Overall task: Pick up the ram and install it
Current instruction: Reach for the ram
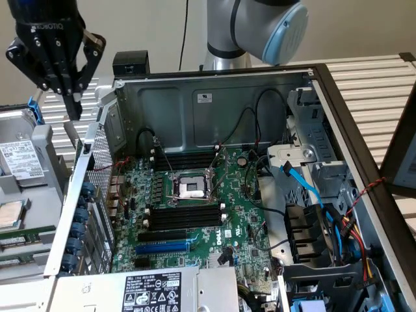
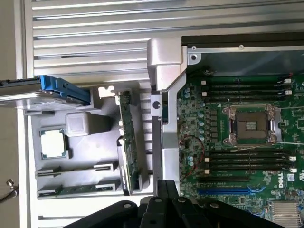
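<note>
**Exterior view.** The black multi-fingered gripper (image 1: 73,104) is hanging high, outside the open grey steel computer case (image 1: 214,97), off the case's wall on the exterior view's left. It is carrying nothing and appears to be drawn shut. Inside the case the green motherboard (image 1: 247,227) is lying flat. Its long black memory slots (image 1: 185,214) are standing bare, so nothing is installed. Judgement: the pick-up step is in hand, with no contact made yet.

**Wrist view.** The ram (image 2: 127,142), a long, narrow dark-green circuit stick, is standing on edge in the grey parts tray (image 2: 92,149). It is outside the case, away from the case's pale metal side wall (image 2: 164,71). The gripper (image 2: 167,187) is hovering well to the right of the stick without touching it. A square silver processor (image 2: 53,142) is sitting in the same tray, close beside the stick.

**Judgement on the move.**
- A grasp is calling for the gripper to be opened, lined up along the stick's upper edge and lowered straight.
- The case wall is standing clear of the stick.
- Carrying the stick across means clearing that wall's top edge.
- Over the slots the space is looking open, with the metal processor socket frame (image 2: 251,124) lying between the two slot banks.
</note>
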Motion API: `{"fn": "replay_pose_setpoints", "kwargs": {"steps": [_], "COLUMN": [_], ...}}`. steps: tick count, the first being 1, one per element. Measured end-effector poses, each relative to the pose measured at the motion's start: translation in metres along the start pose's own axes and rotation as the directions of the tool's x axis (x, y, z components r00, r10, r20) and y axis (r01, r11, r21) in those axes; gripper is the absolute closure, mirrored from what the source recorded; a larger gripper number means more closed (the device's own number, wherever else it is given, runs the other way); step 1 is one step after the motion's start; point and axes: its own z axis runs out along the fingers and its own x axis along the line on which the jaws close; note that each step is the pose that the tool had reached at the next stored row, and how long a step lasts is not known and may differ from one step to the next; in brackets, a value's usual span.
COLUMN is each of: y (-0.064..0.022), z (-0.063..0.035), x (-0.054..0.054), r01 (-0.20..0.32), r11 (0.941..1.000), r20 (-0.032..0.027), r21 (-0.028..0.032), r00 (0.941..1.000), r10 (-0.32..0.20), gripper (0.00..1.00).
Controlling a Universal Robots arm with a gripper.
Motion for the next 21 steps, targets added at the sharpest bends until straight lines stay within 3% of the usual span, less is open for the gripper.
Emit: {"fn": "replay_pose_setpoints", "kwargs": {"steps": [21], "y": [-0.0075], "z": [0.0151], "x": [0.095], "r01": [0.0], "r11": [1.0], "r20": [0.0], "r21": [0.0], "r00": [1.0], "r10": [0.0], "gripper": [0.89]}}
